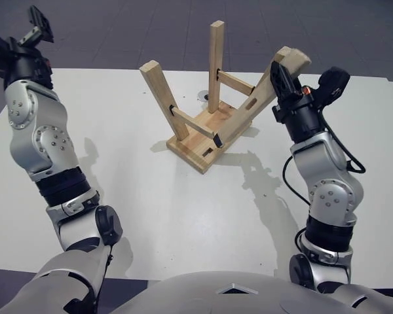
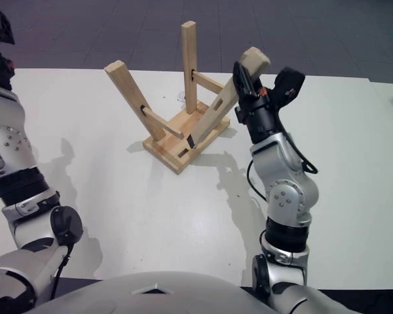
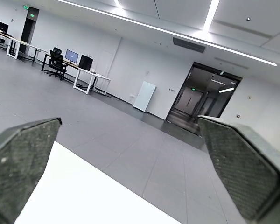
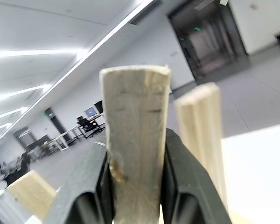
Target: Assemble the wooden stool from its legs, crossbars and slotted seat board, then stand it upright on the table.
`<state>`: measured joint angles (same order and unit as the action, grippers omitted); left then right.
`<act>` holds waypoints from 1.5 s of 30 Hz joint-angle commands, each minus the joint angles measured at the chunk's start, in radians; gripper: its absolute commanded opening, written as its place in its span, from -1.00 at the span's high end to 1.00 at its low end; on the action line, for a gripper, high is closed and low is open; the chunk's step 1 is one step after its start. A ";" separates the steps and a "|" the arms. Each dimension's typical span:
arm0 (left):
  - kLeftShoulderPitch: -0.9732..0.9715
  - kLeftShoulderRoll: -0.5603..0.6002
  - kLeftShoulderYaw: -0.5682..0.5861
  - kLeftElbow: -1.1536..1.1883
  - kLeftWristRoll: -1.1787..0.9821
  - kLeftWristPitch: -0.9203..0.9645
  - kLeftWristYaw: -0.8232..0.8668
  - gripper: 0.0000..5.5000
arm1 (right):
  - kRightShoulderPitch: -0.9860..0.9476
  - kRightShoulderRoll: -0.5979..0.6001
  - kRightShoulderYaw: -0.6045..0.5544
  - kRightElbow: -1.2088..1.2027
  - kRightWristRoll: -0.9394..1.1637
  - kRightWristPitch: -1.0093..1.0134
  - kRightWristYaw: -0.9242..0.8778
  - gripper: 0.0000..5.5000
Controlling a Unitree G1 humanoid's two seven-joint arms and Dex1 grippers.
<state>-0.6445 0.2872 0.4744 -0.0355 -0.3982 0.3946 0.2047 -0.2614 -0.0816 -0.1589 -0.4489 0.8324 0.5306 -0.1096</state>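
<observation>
4 legs (image 1: 159, 95), 2 crossbars (image 1: 195, 124), 1 seat board (image 1: 190, 152), R end effector (image 1: 283, 82) clamps leg (image 1: 261, 101), L end effector (image 3: 130, 163) apart

left gripper (image 3: 129, 140): was spread wide, held nothing
pads (image 3: 238, 170): dark, textured
table (image 3: 79, 198): white corner lay between pads
floor (image 3: 144, 154): grey, beyond table
desks (image 3: 84, 74): stood far back
doorway (image 3: 200, 100): was dark

The wooden stool (image 1: 195, 148) is pale yellow-beige with faint grain lines, and the flat table (image 1: 183, 216) is plain white. The tiled floor (image 1: 118, 26) is dark grey with a thin grid, and the rough pads (image 3: 21, 163) of the left gripper (image 3: 128, 122) are dark grey too.
</observation>
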 commanded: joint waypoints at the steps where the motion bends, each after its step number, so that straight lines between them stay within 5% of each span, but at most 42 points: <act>1: -0.025 -0.018 -0.033 0.021 0.020 -0.009 0.007 -0.96 | 0.026 0.080 -0.022 0.020 0.022 -0.024 -0.043 0.64; 9: -0.038 -0.044 -0.064 0.054 0.042 -0.029 0.018 -0.96 | 0.062 0.180 -0.052 0.180 -0.029 -0.046 -0.136 0.64; 27: -0.001 -0.064 -0.105 0.012 0.110 -0.001 0.057 -0.96 | 0.023 -0.043 -0.089 0.146 -0.144 0.064 -0.192 0.63; 45: 0.041 -0.162 -0.171 -0.132 0.098 0.123 0.077 -0.96 | 0.242 -0.042 0.049 -0.041 -0.305 0.059 -0.173 0.63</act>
<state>-0.6218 0.1471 0.3251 -0.1429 -0.2990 0.4865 0.2758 -0.1324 -0.1064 -0.1293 -0.5275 0.5936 0.5066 -0.2579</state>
